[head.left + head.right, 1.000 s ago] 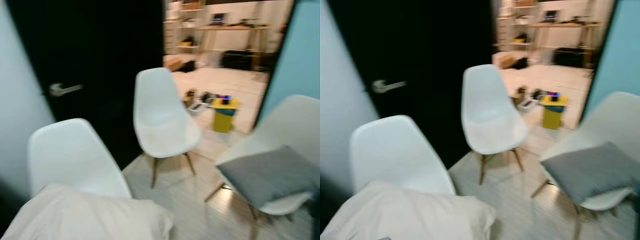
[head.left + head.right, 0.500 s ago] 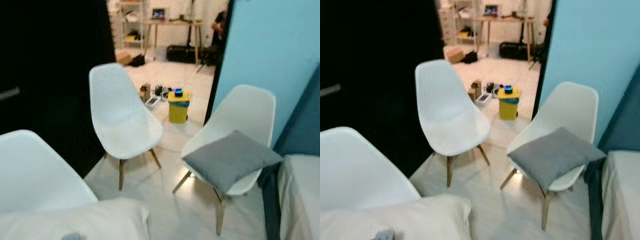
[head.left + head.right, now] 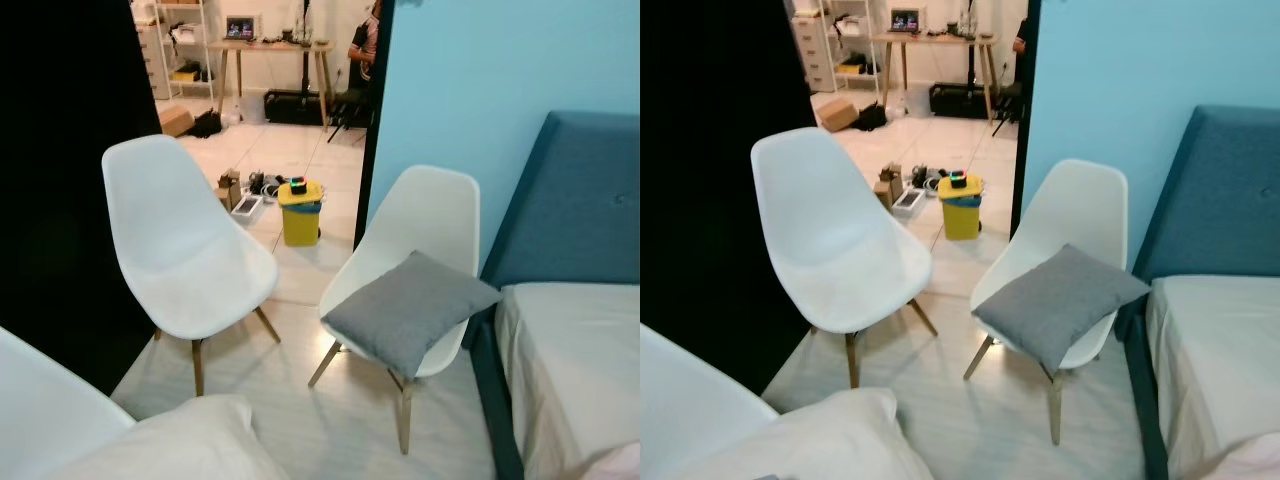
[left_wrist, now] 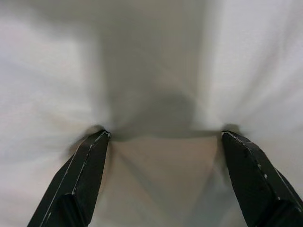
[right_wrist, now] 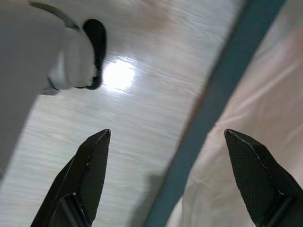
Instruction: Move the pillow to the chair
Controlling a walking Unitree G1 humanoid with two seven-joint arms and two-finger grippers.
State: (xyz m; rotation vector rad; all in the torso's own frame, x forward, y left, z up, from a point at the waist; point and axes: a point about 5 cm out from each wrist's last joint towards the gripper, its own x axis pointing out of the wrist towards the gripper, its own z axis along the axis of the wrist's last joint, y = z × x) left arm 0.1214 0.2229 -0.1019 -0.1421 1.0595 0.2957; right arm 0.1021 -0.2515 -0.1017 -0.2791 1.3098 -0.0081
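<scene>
We are carrying a large white pillow (image 3: 170,445), which is filling the lower left of the head views and bulging up against our chest. We are judging it light, soft and easily squashed, with a smooth cover that could slide; the best hold is a deep pinch of gathered fabric and filling, not a bare corner.

In the left wrist view the left gripper (image 4: 163,156) is pressing into that pillow with its fingers (image 4: 83,165) spread wide, the cloth puckering at both tips, so it is bearing on the pillow more than clamping it. In the right wrist view the right gripper (image 5: 165,156) is hanging over the pale wood floor (image 5: 137,109) beside the bed's dark blue frame (image 5: 213,109), fingers wide apart and holding nothing.

At the right edge of the head views a bed (image 3: 565,350) with a blue headboard (image 3: 575,200) is showing. Right of centre a white chair (image 3: 425,225) is holding a grey cushion (image 3: 410,310). Left of centre a bare white chair (image 3: 175,250) is standing, likely our target. A third white chair back (image 3: 45,420) is curving into the lower left corner. A small yellow bin (image 3: 300,212) is sitting at upper centre.

Compared with a second ago, the whole picture is swinging rightward as we turn: the dark door and its handle are leaving, the bed is entering, and the blur is clearing.
</scene>
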